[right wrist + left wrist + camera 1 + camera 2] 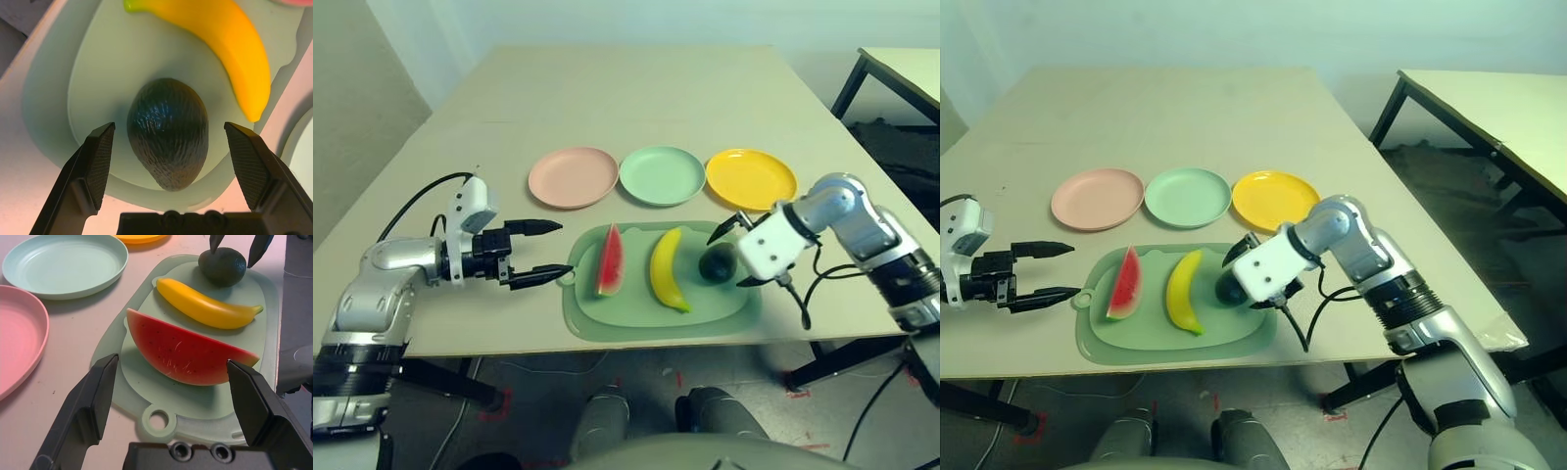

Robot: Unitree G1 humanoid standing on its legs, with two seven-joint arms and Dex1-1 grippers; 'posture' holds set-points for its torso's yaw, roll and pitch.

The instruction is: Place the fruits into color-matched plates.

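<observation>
A green mat (656, 315) near the table's front edge carries three fruits: a red watermelon wedge (609, 260), a yellow banana (668, 269) and a dark green avocado (717, 262). Behind the mat stand a pink plate (573, 176), a mint green plate (662, 174) and a yellow plate (750, 178), all bare. My right gripper (168, 125) is open, one finger on each side of the avocado (168, 137) with gaps showing. Left of the mat, my left gripper (566, 247) is open and holds nothing. It points at the watermelon wedge (186, 355).
The mat's ring tab (159, 418) faces my left gripper. The mat lies close to the table's front edge (607, 345). A black cable (803, 294) loops from my right wrist back to the arm. A second table (1489, 108) stands off to the right.
</observation>
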